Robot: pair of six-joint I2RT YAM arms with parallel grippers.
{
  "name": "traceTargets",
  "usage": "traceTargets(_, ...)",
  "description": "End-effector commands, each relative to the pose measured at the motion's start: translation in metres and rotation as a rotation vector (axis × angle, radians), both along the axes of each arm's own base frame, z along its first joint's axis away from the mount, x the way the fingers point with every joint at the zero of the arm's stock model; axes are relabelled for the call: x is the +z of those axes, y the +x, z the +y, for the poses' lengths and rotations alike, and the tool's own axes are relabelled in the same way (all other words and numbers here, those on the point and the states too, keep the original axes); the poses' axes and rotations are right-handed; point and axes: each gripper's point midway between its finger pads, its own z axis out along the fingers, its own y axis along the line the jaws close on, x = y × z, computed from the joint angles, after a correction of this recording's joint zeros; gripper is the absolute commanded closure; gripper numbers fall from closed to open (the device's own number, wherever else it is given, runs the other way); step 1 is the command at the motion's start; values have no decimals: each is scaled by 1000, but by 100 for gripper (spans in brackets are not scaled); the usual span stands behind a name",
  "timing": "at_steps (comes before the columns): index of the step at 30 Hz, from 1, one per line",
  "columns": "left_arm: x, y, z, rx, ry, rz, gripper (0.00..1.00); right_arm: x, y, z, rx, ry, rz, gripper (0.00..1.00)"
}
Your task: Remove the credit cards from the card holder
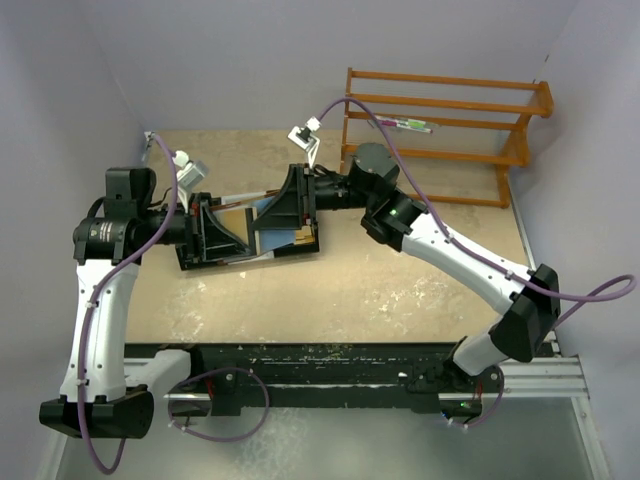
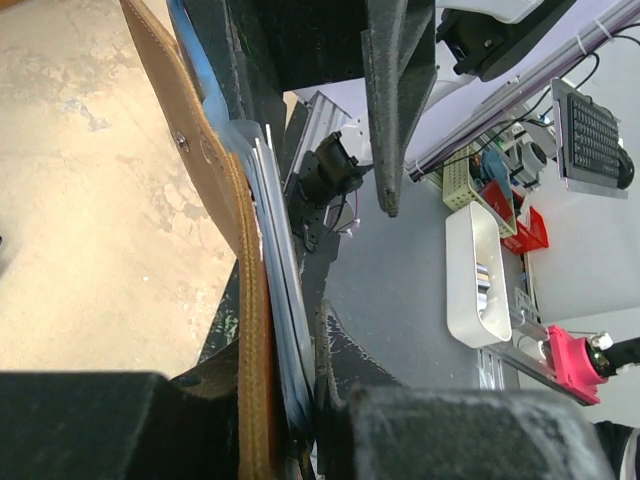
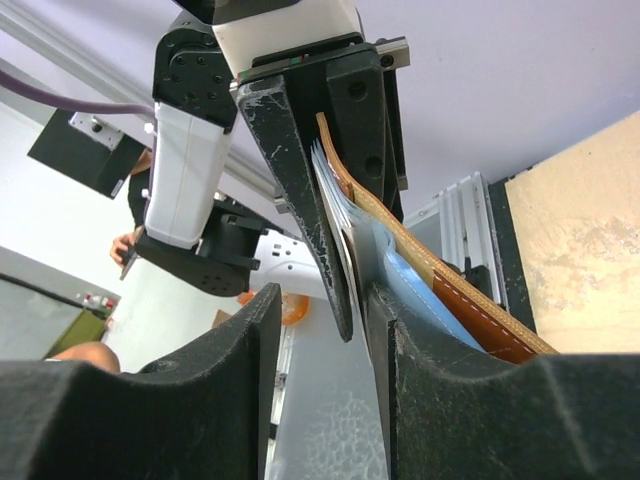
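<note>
My left gripper (image 1: 232,232) is shut on the brown leather card holder (image 2: 250,300) and holds it on edge above the table. Light blue and pale credit cards (image 2: 283,300) are pinched with it between the left fingers, in the left wrist view (image 2: 290,425). My right gripper (image 1: 288,208) faces it from the right, jaws open. In the right wrist view (image 3: 325,400) its fingers straddle the cards' (image 3: 338,225) free edge and one left finger (image 3: 300,180). The holder (image 3: 460,295) lies against the right-hand finger (image 3: 450,400). I cannot tell whether that finger touches a card.
A black-and-white tray (image 1: 250,255) lies on the table under both grippers. An orange wooden rack (image 1: 440,130) with pens (image 1: 410,125) on it stands at the back right. Grey walls close in the left, back and right sides.
</note>
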Motion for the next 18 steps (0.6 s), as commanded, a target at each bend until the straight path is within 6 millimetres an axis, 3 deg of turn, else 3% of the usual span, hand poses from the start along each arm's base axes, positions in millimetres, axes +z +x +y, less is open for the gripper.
traceTargets(1, 23, -23, -5, -93, -73, -61, 89, 20, 13, 8, -62, 74, -68, 58)
traceTargets(14, 36, -34, -5, -138, -118, -58, 81, 11, 3, 0, -30, 77, -65, 100)
traceTargets(18, 39, -38, -5, -155, -133, -60, 80, 6, 7, -6, -43, 68, -64, 100)
